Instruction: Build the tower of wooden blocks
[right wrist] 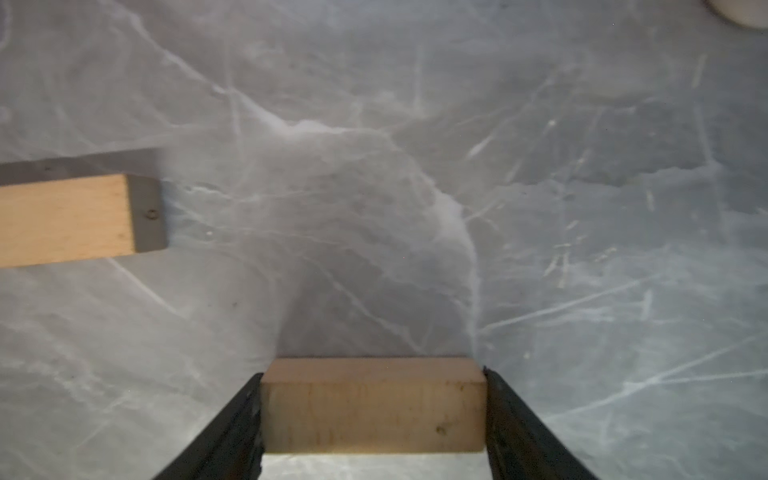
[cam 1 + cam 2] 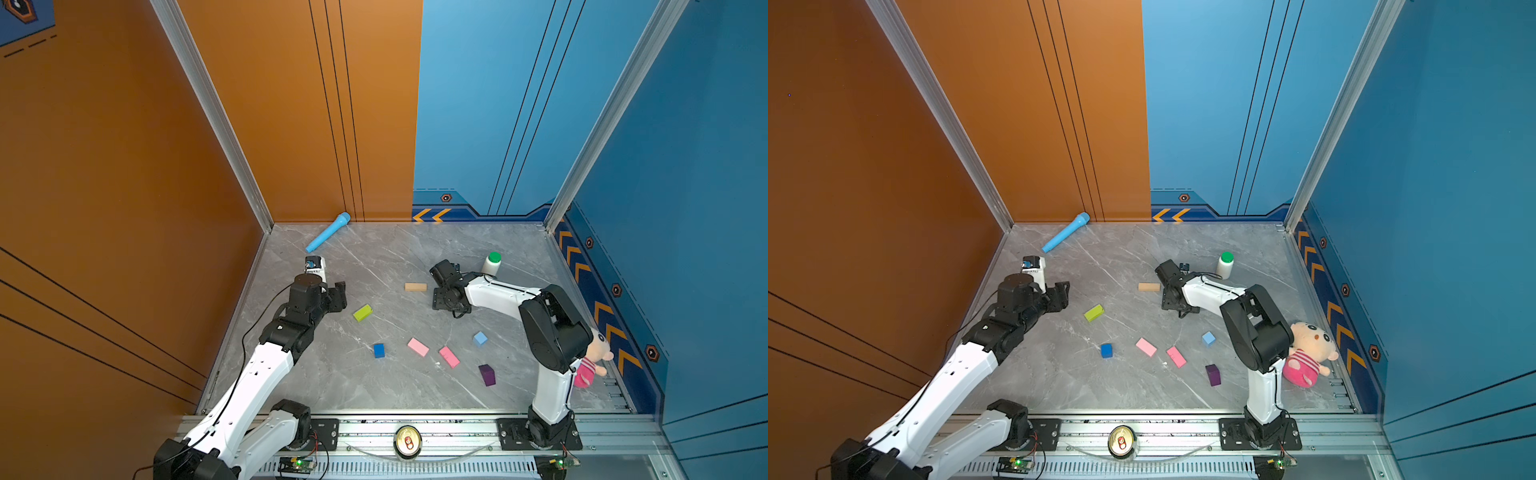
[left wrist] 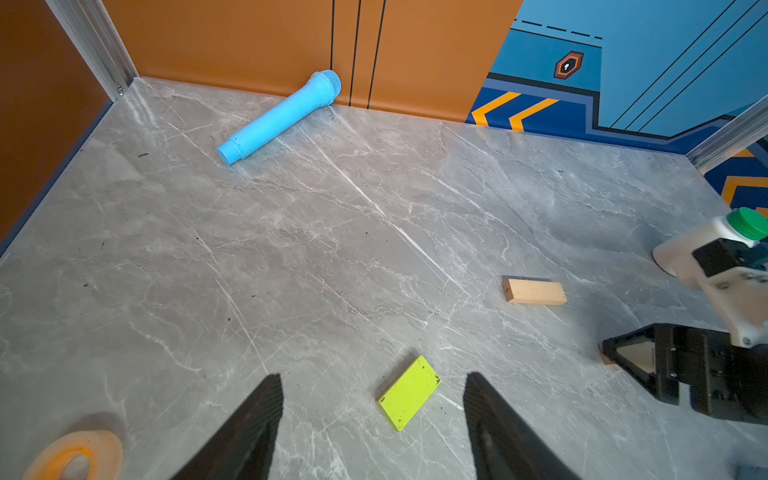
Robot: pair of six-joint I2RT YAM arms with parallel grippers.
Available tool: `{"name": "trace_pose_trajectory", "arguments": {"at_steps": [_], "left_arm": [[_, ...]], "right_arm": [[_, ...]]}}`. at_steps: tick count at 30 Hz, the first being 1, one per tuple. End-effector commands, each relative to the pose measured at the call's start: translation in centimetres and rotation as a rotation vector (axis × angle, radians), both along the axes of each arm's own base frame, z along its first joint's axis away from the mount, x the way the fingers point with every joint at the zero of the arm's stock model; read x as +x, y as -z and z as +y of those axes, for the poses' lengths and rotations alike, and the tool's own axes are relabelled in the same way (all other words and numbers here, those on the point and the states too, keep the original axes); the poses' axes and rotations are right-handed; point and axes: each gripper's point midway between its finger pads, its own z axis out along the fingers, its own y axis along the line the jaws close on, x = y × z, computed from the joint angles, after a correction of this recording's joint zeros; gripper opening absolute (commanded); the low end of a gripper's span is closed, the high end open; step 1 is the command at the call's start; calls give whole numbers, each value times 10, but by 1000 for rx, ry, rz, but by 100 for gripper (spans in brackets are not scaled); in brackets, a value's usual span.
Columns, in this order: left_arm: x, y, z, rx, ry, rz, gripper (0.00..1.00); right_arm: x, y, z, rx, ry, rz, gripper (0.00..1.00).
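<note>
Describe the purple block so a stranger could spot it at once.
On the grey table, find the right arm. The purple block lies beside it, nearest the front rail. It is the darkest block; its neighbours, a pink bar and light-blue cube, are pale.

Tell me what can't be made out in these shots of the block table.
- Held tan bar: in both top views hidden under the right gripper; lifted or resting, unclear.
- Other tan bar: right wrist view, blurred, cut by the frame edge.
- Plush toy: in a top view, partly behind the right arm.
- Orange ring: left wrist view, cut by the edge.
</note>
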Motion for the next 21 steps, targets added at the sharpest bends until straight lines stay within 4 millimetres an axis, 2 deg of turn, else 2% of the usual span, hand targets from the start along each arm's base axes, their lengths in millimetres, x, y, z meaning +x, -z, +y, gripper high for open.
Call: {"name": "trace_pose_trajectory", "arguments": {"at_steps": [1, 11, 12, 13, 21], "left_arm": [[-5, 4, 4, 13, -1, 13, 71], [-5, 4, 5, 16, -3, 9, 71], [-5, 4, 5, 15, -3, 9, 71], [-5, 5, 5, 15, -3, 11, 71], [-6, 5, 6, 17, -5, 11, 71]], "right_arm": [[-6, 7, 15, -23, -52, 47, 74], [2, 7, 55, 2, -116, 45, 74], [4, 4, 57, 7, -119, 38, 74], [3, 15, 59, -7, -122, 61, 75], [9, 18, 75, 0, -145, 64, 75]]}}
